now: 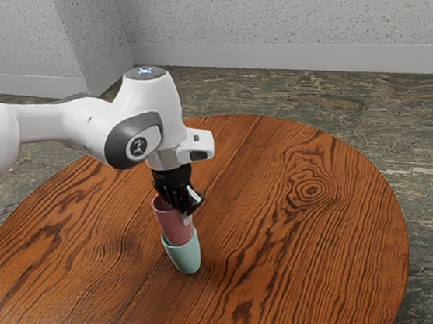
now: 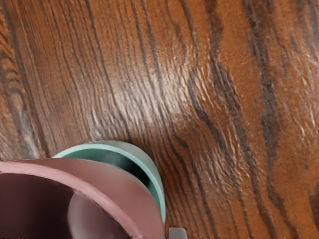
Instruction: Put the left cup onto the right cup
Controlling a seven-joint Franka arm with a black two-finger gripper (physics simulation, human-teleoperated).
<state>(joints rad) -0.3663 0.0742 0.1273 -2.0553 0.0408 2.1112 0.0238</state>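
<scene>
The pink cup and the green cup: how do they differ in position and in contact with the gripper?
The pink cup is on top, with its base inside the green cup; the green cup stands on the table. The gripper holds the pink cup at its rim and does not touch the green cup. Both are plain cups without handles, open side up.

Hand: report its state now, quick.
Hand: closed on the pink cup, which sits tilted in the green cup.

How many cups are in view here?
2. The pink cup is in the gripper, its base inside the green cup, which stands on the table.
</scene>
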